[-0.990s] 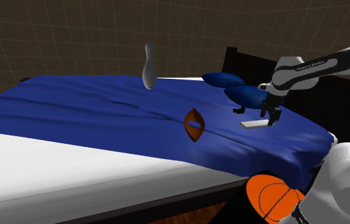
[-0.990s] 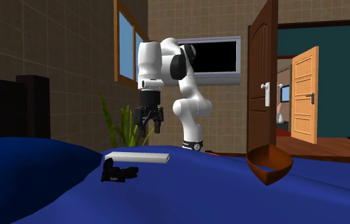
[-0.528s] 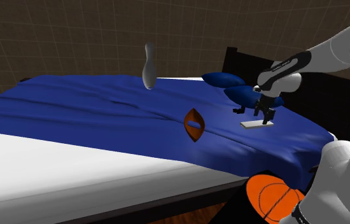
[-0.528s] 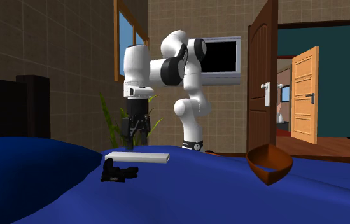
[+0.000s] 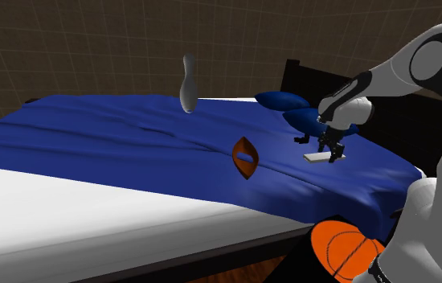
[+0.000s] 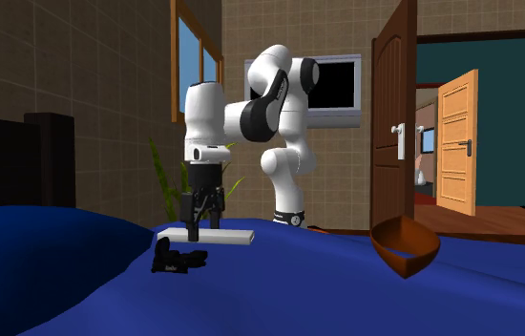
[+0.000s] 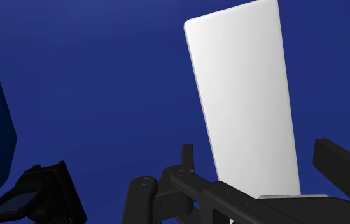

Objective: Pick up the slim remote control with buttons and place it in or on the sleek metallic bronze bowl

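End effector (image 5: 329, 152) low over the white remote (image 5: 316, 158), which lies flat on the blue bed (image 5: 131, 137) near a dark blue pillow (image 5: 312, 120). Fingers (image 7: 339, 167) spread wide, one each side of the remote's end, gripping nothing. Brown bowl (image 5: 245, 157) sits tilted, well apart from the remote. Small black object (image 6: 177, 259) just beside the remote.

Grey bowling pin (image 5: 187, 84), perhaps, stands on blue bedspread (image 5: 115, 133).
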